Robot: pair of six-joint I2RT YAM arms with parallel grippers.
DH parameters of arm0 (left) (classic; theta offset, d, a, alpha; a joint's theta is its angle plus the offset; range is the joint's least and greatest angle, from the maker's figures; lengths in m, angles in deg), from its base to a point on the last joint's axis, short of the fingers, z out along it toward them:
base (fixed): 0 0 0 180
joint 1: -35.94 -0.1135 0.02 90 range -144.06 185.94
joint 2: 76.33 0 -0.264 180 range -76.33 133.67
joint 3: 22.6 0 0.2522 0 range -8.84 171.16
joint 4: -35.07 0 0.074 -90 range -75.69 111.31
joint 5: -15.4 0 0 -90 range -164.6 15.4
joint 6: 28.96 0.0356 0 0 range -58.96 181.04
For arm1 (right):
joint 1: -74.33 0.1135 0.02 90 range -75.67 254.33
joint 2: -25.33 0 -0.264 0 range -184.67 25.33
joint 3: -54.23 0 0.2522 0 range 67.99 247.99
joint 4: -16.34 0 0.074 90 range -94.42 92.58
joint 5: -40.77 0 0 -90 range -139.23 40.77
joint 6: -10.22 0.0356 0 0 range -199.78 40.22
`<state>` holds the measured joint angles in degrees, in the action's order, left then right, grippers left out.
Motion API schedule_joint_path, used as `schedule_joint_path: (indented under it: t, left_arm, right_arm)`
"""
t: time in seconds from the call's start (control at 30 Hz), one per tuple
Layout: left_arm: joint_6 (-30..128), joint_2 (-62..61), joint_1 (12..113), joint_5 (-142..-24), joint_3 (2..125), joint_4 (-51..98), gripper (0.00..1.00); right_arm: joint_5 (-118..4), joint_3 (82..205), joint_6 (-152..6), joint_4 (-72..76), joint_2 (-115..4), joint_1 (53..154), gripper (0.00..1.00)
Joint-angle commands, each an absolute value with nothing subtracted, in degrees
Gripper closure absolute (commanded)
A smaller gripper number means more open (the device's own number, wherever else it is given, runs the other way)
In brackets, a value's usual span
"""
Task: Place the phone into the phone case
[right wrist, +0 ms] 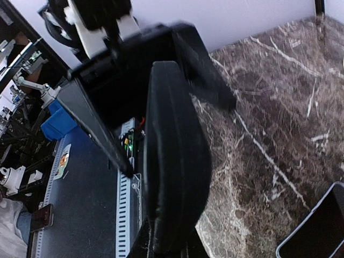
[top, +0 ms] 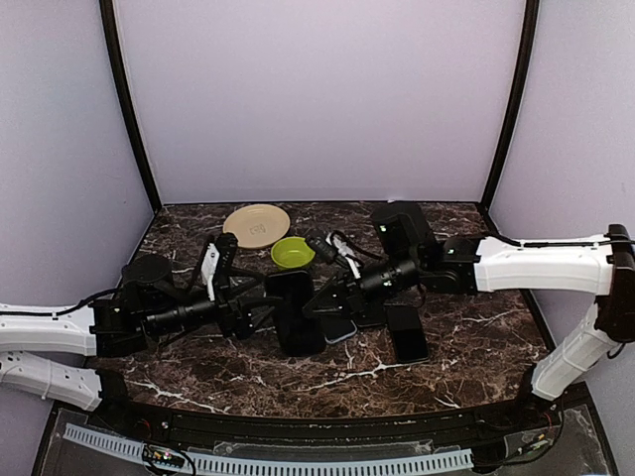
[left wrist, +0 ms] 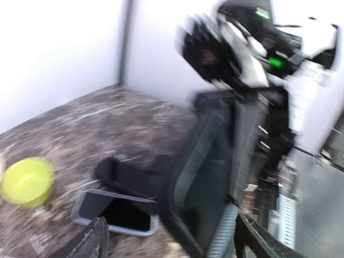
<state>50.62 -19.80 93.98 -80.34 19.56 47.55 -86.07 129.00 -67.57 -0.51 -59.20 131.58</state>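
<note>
My right gripper (top: 332, 296) is shut on a black phone (top: 295, 315) case, held on edge above the table's middle. The right wrist view shows the case (right wrist: 174, 161) edge-on between that gripper's fingertips (right wrist: 172, 248). A thinner black slab (right wrist: 115, 91) hangs beyond it by the left arm; I cannot tell what holds that slab. My left gripper (top: 252, 315) is open, its fingers (left wrist: 97, 242) spread wide on either side of the dark slab (left wrist: 207, 177) without touching it. The lavender-blue-edged phone lies flat on the table, dark screen up.
Another black phone (top: 407, 333) lies flat to the right of the lavender-blue-edged one. A green bowl (top: 293, 252) (left wrist: 27, 181) and a tan plate (top: 256, 225) sit behind. A black round object (top: 147, 268) is at the far left. The left wrist view is blurred.
</note>
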Motion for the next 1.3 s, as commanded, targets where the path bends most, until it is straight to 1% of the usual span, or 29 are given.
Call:
schedule_joint_path:
  t: [0.0, 0.17, 0.4, 0.43, 0.47, 0.57, 0.63, 0.77, 0.97, 1.13, 1.2, 1.23, 1.27]
  left_arm:
    - [42.96, -22.18, 89.96, -58.31, 20.75, 29.06, 0.17]
    - [35.18, -18.29, 87.04, -55.24, 22.35, 19.91, 0.17]
    - [33.55, -9.82, 86.21, -57.65, 26.17, 15.59, 0.18]
    - [33.54, -9.24, 86.16, -57.77, 26.46, 15.24, 0.17]
    - [33.57, -8.36, 86.13, -57.94, 26.97, 14.81, 0.17]
    - [33.72, -7.40, 86.10, -58.01, 27.14, 14.77, 0.17]
    - [33.70, -7.19, 86.01, -57.99, 27.07, 14.81, 0.17]
    - [33.85, -7.42, 85.97, -57.62, 26.90, 14.85, 0.17]
    - [34.07, -7.75, 85.99, -57.55, 26.84, 14.80, 0.17]
    - [34.41, -8.14, 85.86, -57.09, 26.64, 14.38, 0.17]
    - [34.90, -8.24, 85.46, -57.24, 26.57, 14.49, 0.15]
    - [35.43, -8.23, 84.90, -57.41, 26.58, 14.60, 0.15]
    - [35.75, -8.18, 84.59, -57.43, 26.80, 14.66, 0.14]
  right_arm:
    - [-85.97, 135.24, -63.24, -7.03, -67.13, 130.88, 1.00]
    - [-87.79, 143.25, -60.22, -10.37, -79.81, 129.45, 1.00]
    - [-88.29, 151.52, -59.31, -14.15, -91.83, 127.24, 1.00]
    - [-87.16, 151.91, -59.19, -14.44, -92.80, 126.91, 0.97]
    - [-85.49, 152.25, -58.84, -14.99, -93.60, 126.58, 0.91]
    - [-80.56, 153.26, -57.78, -16.85, -95.84, 125.45, 0.80]
    - [-79.60, 152.93, -56.95, -16.83, -96.97, 124.69, 0.77]
    - [-78.95, 152.17, -56.49, -15.62, -97.74, 124.43, 0.69]
    - [-75.23, 152.98, -56.56, -17.41, -97.24, 124.45, 0.68]
    - [-73.54, 150.92, -56.07, -16.37, -91.47, 124.51, 0.68]
    - [-73.29, 150.91, -57.04, -16.19, -87.71, 124.47, 0.64]
    - [-72.51, 151.06, -57.94, -16.35, -85.30, 124.39, 0.61]
    - [-71.39, 151.38, -58.97, -16.71, -83.48, 124.24, 0.53]
